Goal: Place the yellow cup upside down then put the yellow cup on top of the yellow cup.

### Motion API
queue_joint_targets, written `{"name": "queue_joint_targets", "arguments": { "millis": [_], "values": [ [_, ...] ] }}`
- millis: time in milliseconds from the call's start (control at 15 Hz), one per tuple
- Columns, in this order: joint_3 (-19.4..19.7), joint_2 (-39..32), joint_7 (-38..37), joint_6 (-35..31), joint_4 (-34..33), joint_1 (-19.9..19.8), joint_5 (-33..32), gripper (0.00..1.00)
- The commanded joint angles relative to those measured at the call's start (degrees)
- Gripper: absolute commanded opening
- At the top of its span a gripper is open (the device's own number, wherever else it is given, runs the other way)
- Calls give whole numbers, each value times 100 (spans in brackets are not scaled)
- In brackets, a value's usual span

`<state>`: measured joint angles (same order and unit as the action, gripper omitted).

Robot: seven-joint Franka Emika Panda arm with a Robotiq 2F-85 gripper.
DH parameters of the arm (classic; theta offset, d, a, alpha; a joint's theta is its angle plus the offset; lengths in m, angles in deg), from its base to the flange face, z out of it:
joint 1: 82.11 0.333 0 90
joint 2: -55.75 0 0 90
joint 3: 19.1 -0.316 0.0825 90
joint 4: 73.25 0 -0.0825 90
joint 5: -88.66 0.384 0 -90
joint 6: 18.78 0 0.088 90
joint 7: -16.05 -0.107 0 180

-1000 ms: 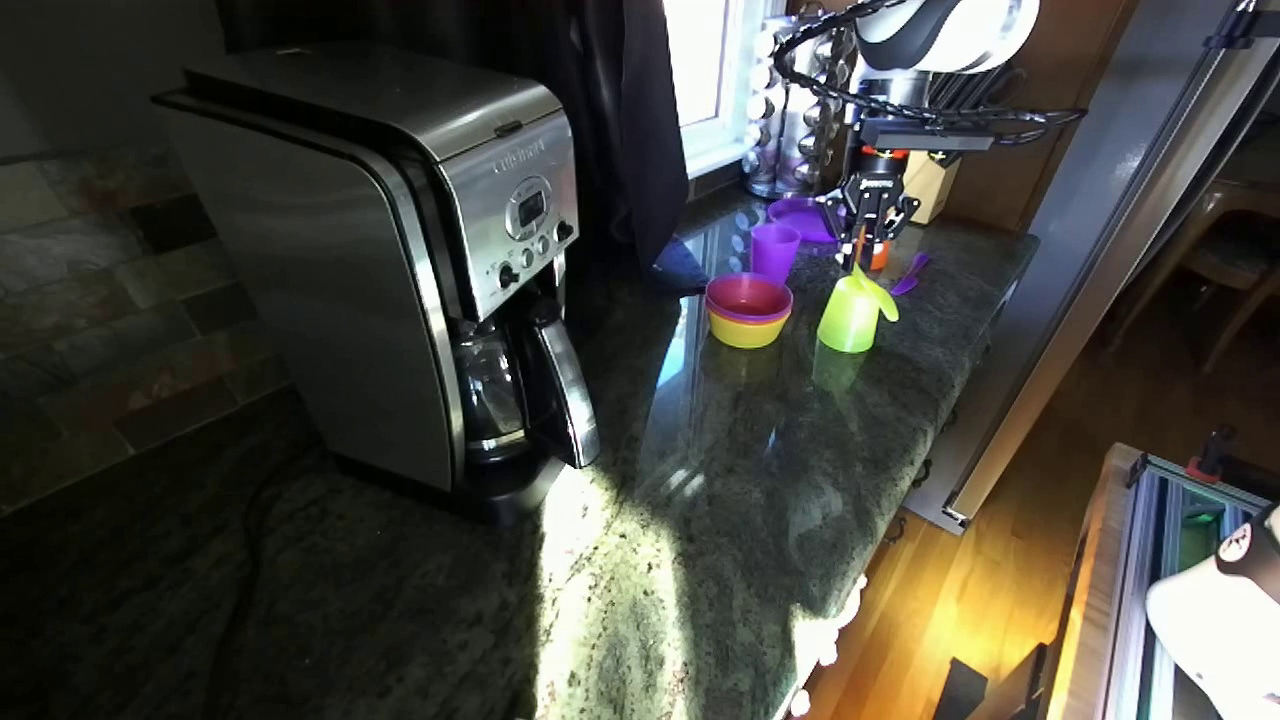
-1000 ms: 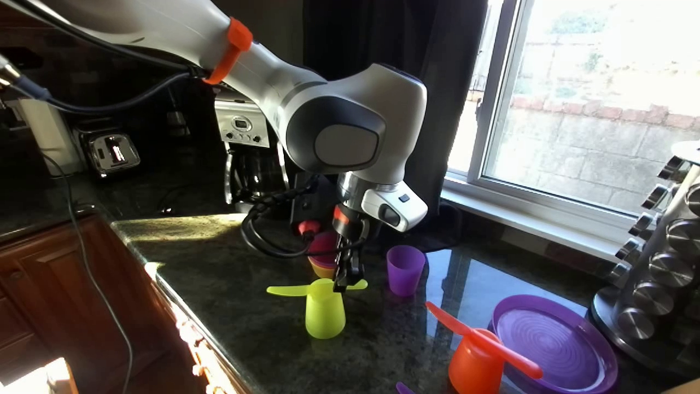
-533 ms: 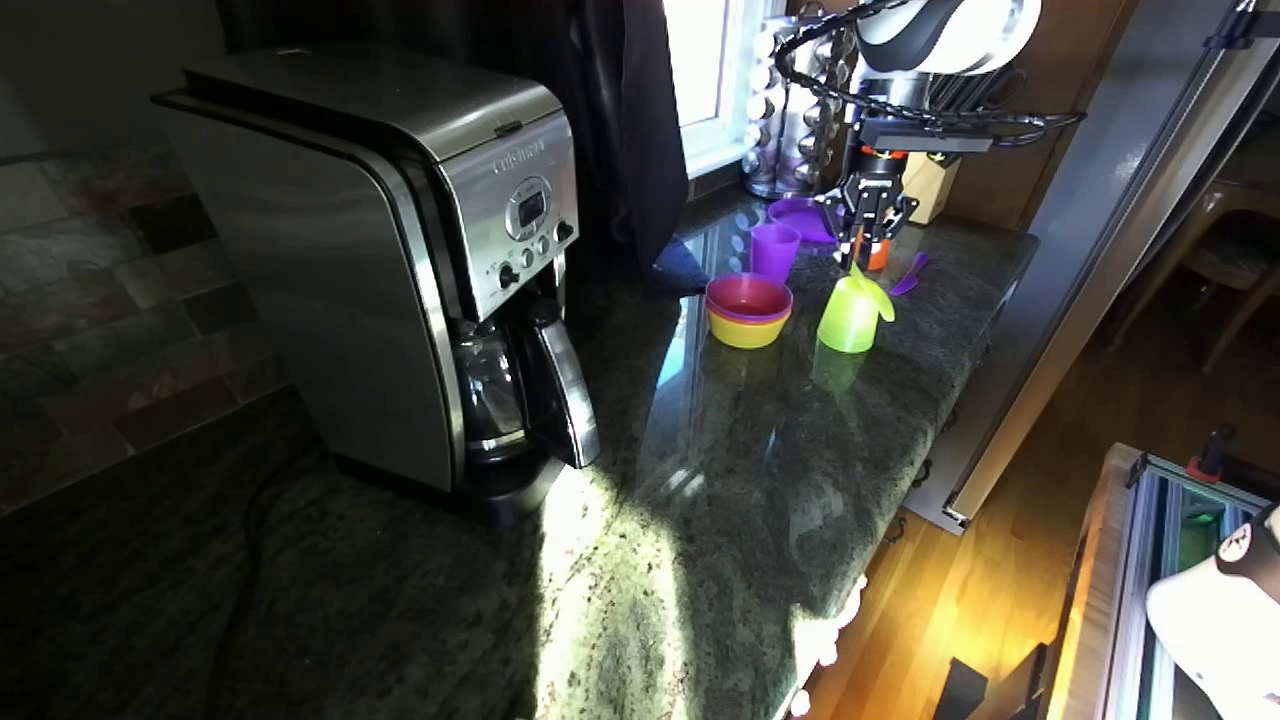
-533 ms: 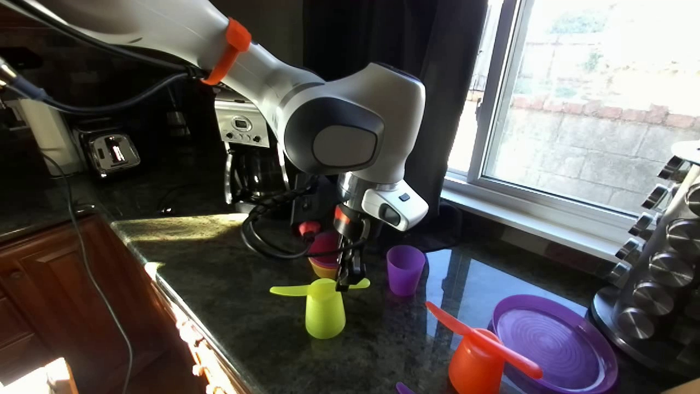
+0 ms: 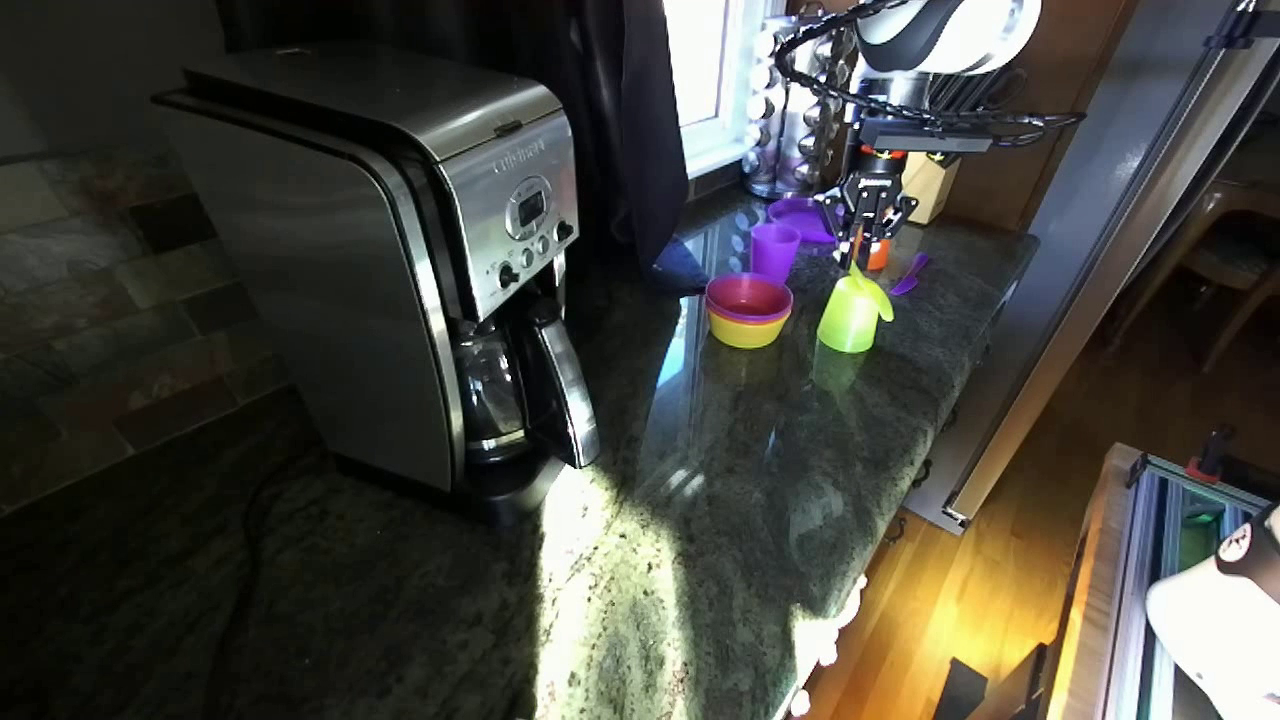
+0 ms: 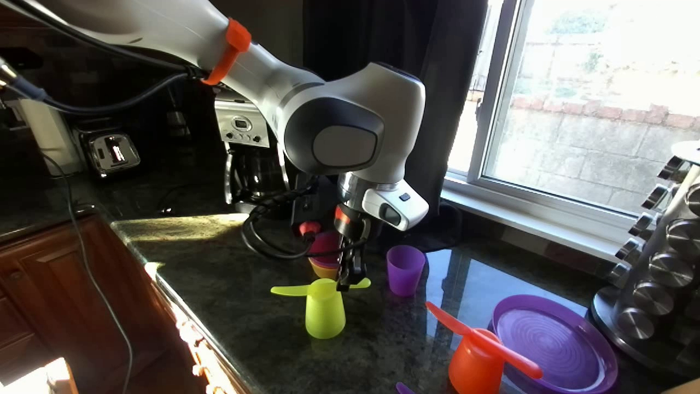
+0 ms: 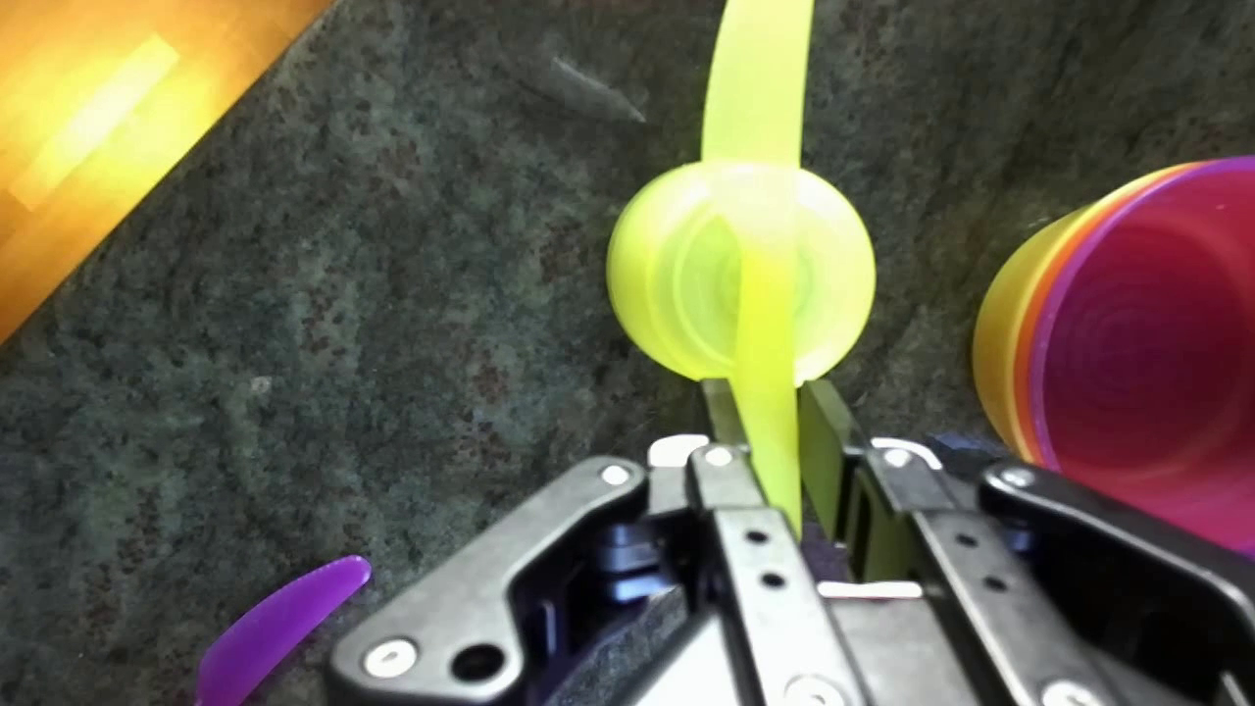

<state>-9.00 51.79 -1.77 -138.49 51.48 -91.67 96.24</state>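
A yellow-green cup (image 7: 652, 284) stands upside down on the counter, in both exterior views (image 5: 846, 325) (image 6: 325, 314). A flat yellow-green knife (image 7: 757, 88) lies across its upturned base, with both ends sticking out past the cup (image 6: 287, 290). My gripper (image 7: 768, 392) points down beside the cup, its fingertips on either side of one end of the knife. One finger partly covers the knife's edge; a thin dark gap shows between the knife and the other finger. The fingers are only a little wider apart than the knife. No second yellow cup shows.
A stack of bowls (image 5: 748, 325) and a purple cup (image 6: 404, 271) stand close by. An orange upside-down cup (image 6: 474, 366) carries an orange knife, beside a purple plate (image 6: 552, 350). A purple utensil (image 7: 279, 628) lies near the counter edge. A coffee maker (image 5: 330, 250) stands further along.
The gripper and the knife have shifted very slightly together across the cup, mostly between one second and half a second ago. The cup has not moved.
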Motion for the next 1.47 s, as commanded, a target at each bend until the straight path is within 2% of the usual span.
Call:
{"name": "queue_joint_targets", "arguments": {
  "millis": [0, 67, 133, 667, 733, 1267, 1400],
  "values": [
    [-3, 130, -103, -144, 178, 19, -49, 8],
    [-2, 129, -105, -147, 177, 19, -54, 19],
    [-2, 129, -108, -147, 176, 19, -57, 39],
    [-3, 167, -110, -181, 212, 22, -74, 97],
    [-3, 171, -112, -186, 215, 22, -75, 100],
    [-13, 329, 61, -200, 325, 25, -118, 100],
    [-27, 545, 146, -443, 529, 37, -209, 100]
  ]
}}
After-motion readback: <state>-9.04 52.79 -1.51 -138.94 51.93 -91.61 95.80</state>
